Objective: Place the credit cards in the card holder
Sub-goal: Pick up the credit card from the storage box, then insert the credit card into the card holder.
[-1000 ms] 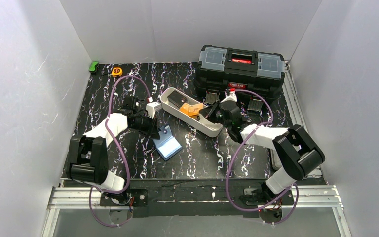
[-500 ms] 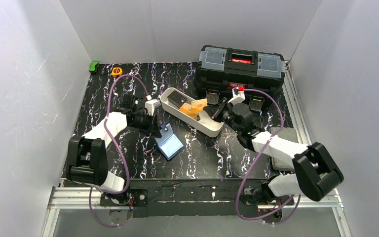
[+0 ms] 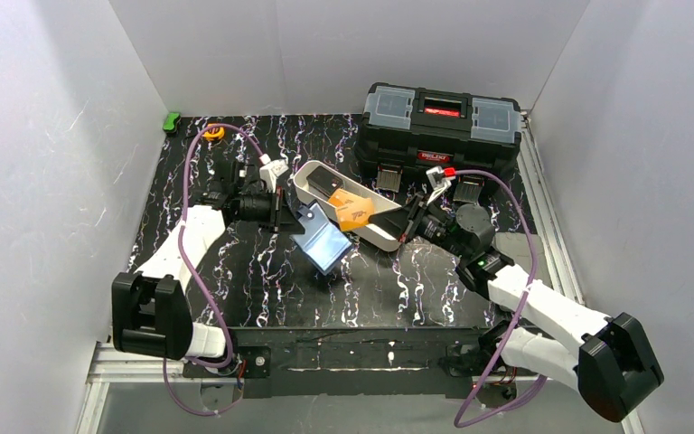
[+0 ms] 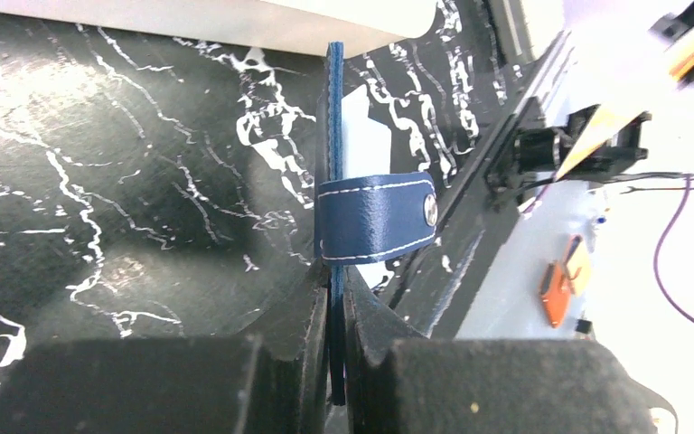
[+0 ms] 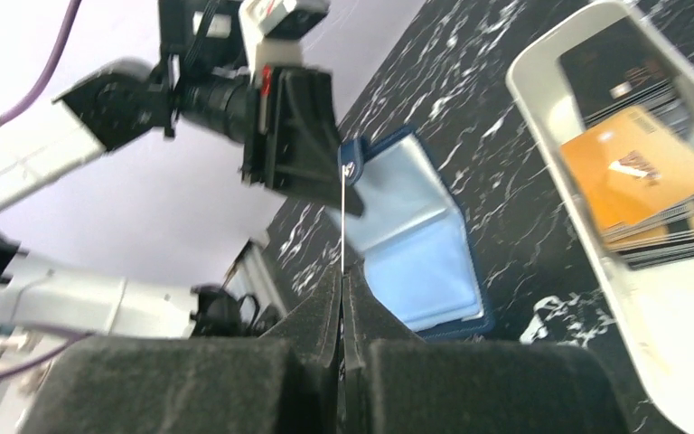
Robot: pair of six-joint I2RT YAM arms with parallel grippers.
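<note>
My left gripper (image 3: 282,212) (image 4: 332,271) is shut on one flap of the card holder (image 3: 322,240) (image 4: 375,217). The navy wallet hangs open beside the tray, its light blue inside (image 5: 416,244) facing my right gripper. My right gripper (image 3: 405,231) (image 5: 342,276) is shut on a thin credit card (image 5: 342,226), seen edge-on and pointing at the open holder. From the left wrist view this card (image 4: 596,136) looks orange-yellow. More credit cards lie in the white tray (image 3: 305,185) (image 5: 542,108): an orange one (image 3: 354,214) (image 5: 637,172) on a stack and dark ones (image 5: 614,68).
A big black toolbox (image 3: 441,127) stands at the back right, just behind the tray. A yellow tape measure (image 3: 214,132) and a small green object (image 3: 172,120) lie at the back left corner. White walls close in three sides of the table.
My left gripper has raised the card holder and carried it right, toward the tray. My right arm has risen above the tray, its elbow swinging out to the right.
</note>
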